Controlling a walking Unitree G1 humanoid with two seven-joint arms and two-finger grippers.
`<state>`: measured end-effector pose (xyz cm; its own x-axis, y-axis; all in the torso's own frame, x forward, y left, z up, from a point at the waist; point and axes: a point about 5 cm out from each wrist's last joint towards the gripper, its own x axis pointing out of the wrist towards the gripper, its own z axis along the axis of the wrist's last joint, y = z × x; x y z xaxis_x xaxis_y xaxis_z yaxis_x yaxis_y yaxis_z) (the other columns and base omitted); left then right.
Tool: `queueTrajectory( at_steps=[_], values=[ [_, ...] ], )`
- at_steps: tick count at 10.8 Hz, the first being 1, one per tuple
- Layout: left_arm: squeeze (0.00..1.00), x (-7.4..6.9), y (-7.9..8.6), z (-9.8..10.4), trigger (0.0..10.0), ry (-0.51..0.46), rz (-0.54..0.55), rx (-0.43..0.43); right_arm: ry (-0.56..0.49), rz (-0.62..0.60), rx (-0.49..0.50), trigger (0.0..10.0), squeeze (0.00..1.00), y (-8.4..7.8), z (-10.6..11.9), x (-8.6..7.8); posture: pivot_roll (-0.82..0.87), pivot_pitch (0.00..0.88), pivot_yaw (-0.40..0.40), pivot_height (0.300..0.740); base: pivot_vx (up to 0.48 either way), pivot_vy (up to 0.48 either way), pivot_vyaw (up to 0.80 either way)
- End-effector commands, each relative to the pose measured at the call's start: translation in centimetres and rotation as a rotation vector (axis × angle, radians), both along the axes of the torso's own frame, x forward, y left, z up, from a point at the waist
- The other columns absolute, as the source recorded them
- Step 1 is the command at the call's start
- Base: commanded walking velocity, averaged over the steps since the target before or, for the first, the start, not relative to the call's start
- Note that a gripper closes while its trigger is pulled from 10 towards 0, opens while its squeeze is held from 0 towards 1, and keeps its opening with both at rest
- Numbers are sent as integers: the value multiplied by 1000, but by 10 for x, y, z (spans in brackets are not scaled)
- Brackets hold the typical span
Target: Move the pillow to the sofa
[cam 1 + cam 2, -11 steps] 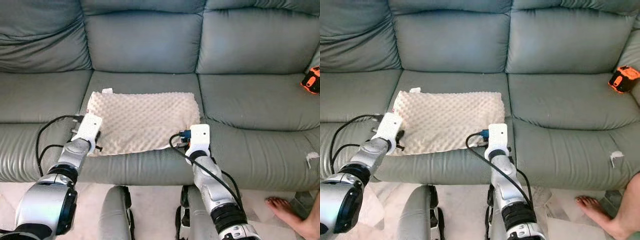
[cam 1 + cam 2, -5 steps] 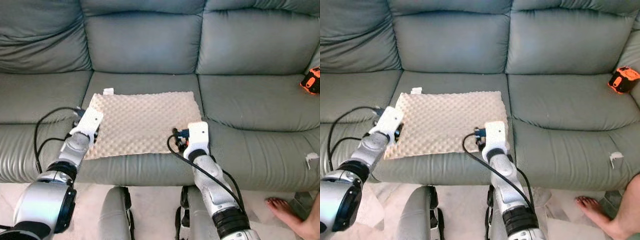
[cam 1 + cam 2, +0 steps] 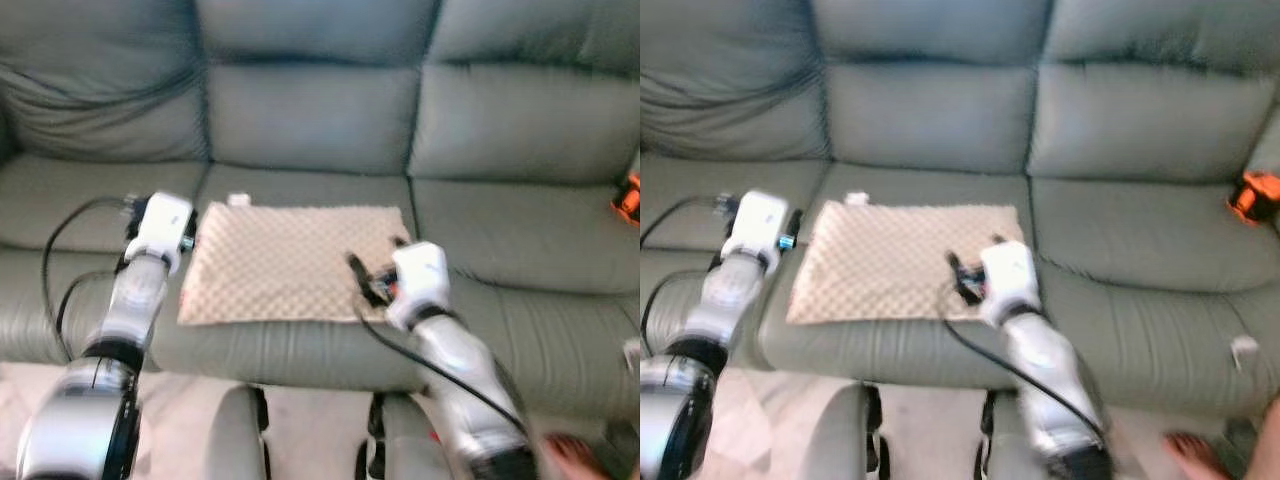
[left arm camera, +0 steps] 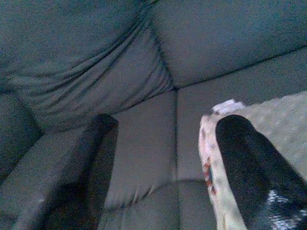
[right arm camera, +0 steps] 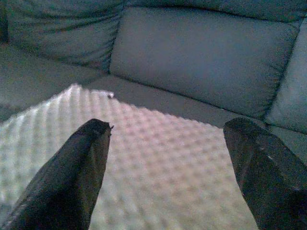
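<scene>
A beige dimpled pillow (image 3: 290, 262) lies flat on the middle seat of the grey-green leather sofa (image 3: 310, 110). My left gripper (image 4: 165, 122) is open just beside the pillow's left edge (image 4: 211, 143); one finger (image 4: 249, 163) overlaps that edge and the other finger (image 4: 91, 158) is over bare seat. My right gripper (image 5: 168, 129) is open low over the pillow's front right part (image 5: 158, 158), with nothing between its fingers. In the eye views the left wrist housing (image 3: 160, 222) sits left of the pillow and the right one (image 3: 418, 275) at its right front corner. These views are blurred.
An orange and black object (image 3: 1252, 195) lies on the right seat. A small white scrap (image 3: 1243, 347) hangs on the sofa's front at right. A person's foot (image 3: 1190, 445) is on the floor at bottom right. My own legs (image 3: 235, 440) stand against the sofa front.
The pillow has settled flat on the seat. My left gripper has come off its left edge and moved outward. The right gripper has drawn back slightly. The camera has shifted and blurred.
</scene>
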<state>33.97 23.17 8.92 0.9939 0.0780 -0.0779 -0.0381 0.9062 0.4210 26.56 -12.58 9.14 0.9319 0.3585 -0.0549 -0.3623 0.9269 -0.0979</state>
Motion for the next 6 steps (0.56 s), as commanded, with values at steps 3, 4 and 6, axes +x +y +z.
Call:
queueTrajectory(
  at_steps=[3, 4, 6],
  values=[
    [1000, -43, -19, -7, 10000, -165, -61, -120, 33, 0, -57, 10000, 1000, -29, -5, -24, -39, 0, 43, 636, 0, 0, 0],
    [1000, -71, -37, -15, 10000, -178, -72, -176, 47, -45, -28, 10000, 1000, -30, -10, -34, -29, 0, 30, 636, 0, 0, 0],
    [1000, -86, -51, -19, 10000, -165, -92, -161, 26, -113, 12, 10000, 0, -34, -8, -39, -33, 0, 25, 641, 0, 0, 0]
  ],
)
